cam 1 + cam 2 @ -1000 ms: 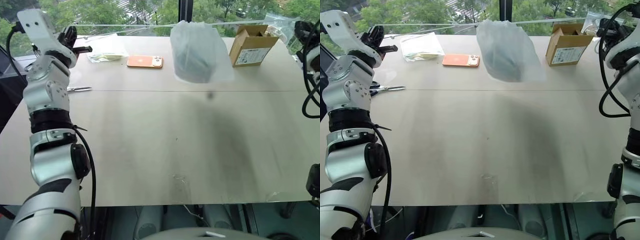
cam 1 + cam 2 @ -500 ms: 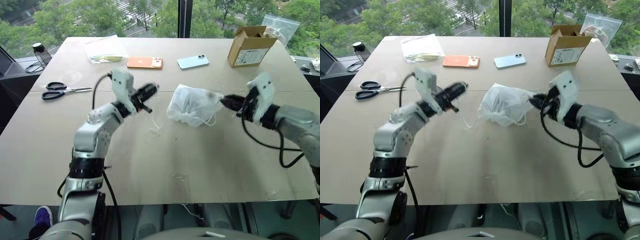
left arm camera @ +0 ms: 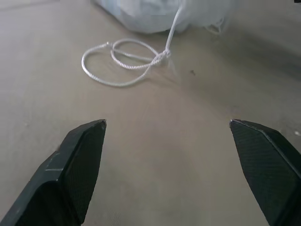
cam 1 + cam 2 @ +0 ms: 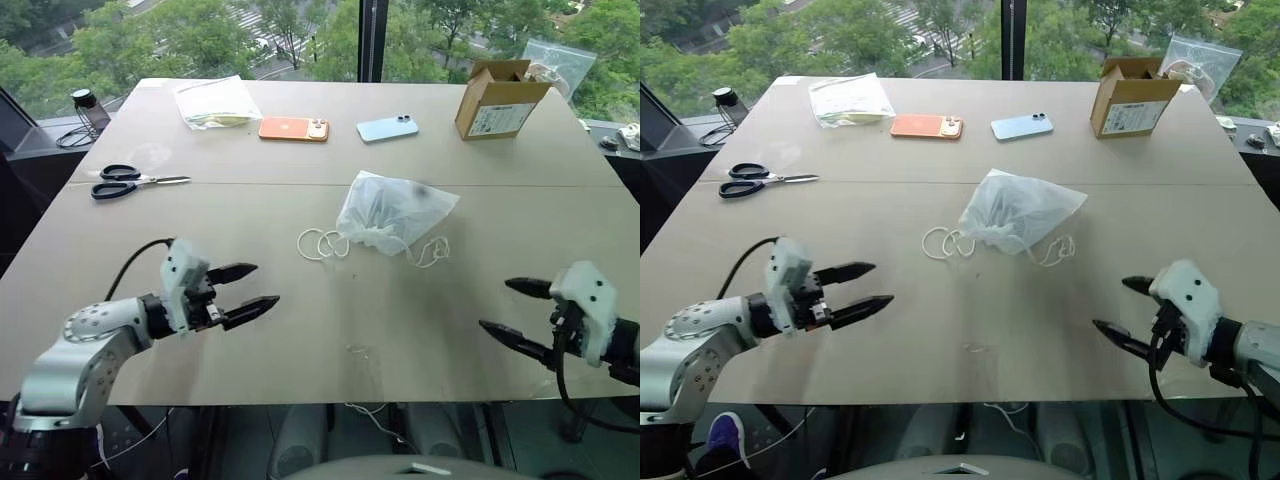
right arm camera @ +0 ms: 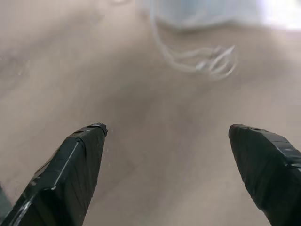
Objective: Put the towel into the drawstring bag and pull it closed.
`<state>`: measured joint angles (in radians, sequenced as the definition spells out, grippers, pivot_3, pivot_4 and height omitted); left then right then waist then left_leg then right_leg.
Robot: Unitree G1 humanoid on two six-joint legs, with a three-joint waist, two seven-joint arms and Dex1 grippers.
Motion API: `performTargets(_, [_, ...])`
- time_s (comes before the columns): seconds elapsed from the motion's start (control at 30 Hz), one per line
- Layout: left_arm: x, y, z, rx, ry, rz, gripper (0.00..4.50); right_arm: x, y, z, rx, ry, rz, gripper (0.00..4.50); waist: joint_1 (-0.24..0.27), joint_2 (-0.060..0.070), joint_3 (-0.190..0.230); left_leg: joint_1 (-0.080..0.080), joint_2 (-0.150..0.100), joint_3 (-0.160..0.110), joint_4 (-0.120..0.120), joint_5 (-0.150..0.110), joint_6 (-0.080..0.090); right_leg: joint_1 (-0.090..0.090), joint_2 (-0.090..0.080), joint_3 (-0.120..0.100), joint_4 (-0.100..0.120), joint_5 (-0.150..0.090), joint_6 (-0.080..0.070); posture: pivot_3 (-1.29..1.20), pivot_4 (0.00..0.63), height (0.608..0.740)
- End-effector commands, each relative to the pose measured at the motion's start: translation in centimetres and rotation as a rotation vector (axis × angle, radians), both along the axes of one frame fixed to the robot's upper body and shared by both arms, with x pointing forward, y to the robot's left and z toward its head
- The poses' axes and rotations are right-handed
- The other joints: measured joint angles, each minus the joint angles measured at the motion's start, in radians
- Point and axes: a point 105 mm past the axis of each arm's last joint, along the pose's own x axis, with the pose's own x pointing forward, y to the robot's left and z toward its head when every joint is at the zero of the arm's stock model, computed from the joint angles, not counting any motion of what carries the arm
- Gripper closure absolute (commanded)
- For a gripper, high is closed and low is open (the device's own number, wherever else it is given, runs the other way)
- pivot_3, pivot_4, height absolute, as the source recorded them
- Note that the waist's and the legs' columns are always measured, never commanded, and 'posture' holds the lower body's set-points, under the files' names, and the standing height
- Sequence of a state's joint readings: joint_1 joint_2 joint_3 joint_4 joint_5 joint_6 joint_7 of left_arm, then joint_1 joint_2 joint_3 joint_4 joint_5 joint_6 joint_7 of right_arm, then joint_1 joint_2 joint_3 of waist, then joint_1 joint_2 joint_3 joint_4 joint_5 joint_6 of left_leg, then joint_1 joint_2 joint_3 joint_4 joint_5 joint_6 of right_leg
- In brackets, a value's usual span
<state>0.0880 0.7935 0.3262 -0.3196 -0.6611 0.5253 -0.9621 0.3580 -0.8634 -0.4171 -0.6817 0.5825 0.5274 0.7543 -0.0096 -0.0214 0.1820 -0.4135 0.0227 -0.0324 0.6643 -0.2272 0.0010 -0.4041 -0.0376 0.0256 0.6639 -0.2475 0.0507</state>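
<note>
Both arms have dropped back, each end effector released, drawstring bag (image 4: 395, 212) lying on the tan table (image 4: 300, 330).

Your robot's arms: silver-grey shells, black joints, black pincers.

On the left arm you see a white block behind the left pincer (image 4: 247, 291), a round grey joint cover ringed with small dots further back, and a black cable looping behind it. The right pincer (image 4: 517, 313) has the same white housing and tapered black textured fingers (image 5: 262, 165), with a black cable curling below it.
</note>
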Motion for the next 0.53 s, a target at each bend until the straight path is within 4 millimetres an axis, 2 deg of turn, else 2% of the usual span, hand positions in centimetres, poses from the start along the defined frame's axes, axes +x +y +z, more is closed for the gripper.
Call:
performTargets(0.03, [-0.4, -0.2, 1.3, -0.026, -0.067, 0.042, 0.14, 0.5, -0.8, 1.6, -0.01, -0.153, -0.067, 0.04, 0.0, 0.0, 0.0, 0.0, 0.0, 0.0, 0.0, 0.0, 0.0, 0.0, 0.0, 0.0, 0.0, 0.0, 0.0, 0.0, 0.15, 0.74])
performTargets(0.17, [-0.9, -1.6, 1.1, -0.056, -0.072, 0.061, 0.14, 1.8, -1.6, 0.9, 0.014, -0.201, -0.148, 0.04, -0.001, 0.0, 0.0, -0.001, -0.001, 0.002, 0.0, 0.0, 0.0, 0.0, 0.001, 0.001, 0.0, 0.0, 0.0, 0.0, 0.15, 0.74])
performTargets(0.23, [-0.3, -1.5, 1.4, -0.079, -0.094, 0.115, 0.14, 2.1, -1.6, 0.5, 0.01, -0.207, -0.15, 0.04, -0.001, 0.0, 0.0, -0.001, -0.001, 0.002, -0.001, 0.0, 0.0, 0.0, 0.001, 0.001, 0.0, 0.0, 0.0, 0.0, 0.15, 0.74])
performTargets(0.43, [3.7, 2.8, 3.5, -0.151, -0.19, 0.429, 0.14, 2.3, -1.9, -0.3, 0.002, -0.196, -0.155, 0.04, 0.007, 0.001, -0.001, 0.0, -0.002, 0.001, -0.001, 0.0, 0.0, 0.0, 0.003, 0.0, 0.0, 0.001, -0.001, 0.0, 0.15, 0.74])
performTargets(0.53, [3.9, 2.6, 3.4, -0.152, -0.163, 0.397, 0.14, 1.9, -1.7, -0.4, 0.003, -0.192, -0.151, 0.04, 0.005, 0.001, -0.001, 0.0, -0.002, 0.002, -0.001, 0.0, 0.0, 0.0, 0.003, 0.001, 0.0, 0.001, -0.001, 0.0, 0.15, 0.74])
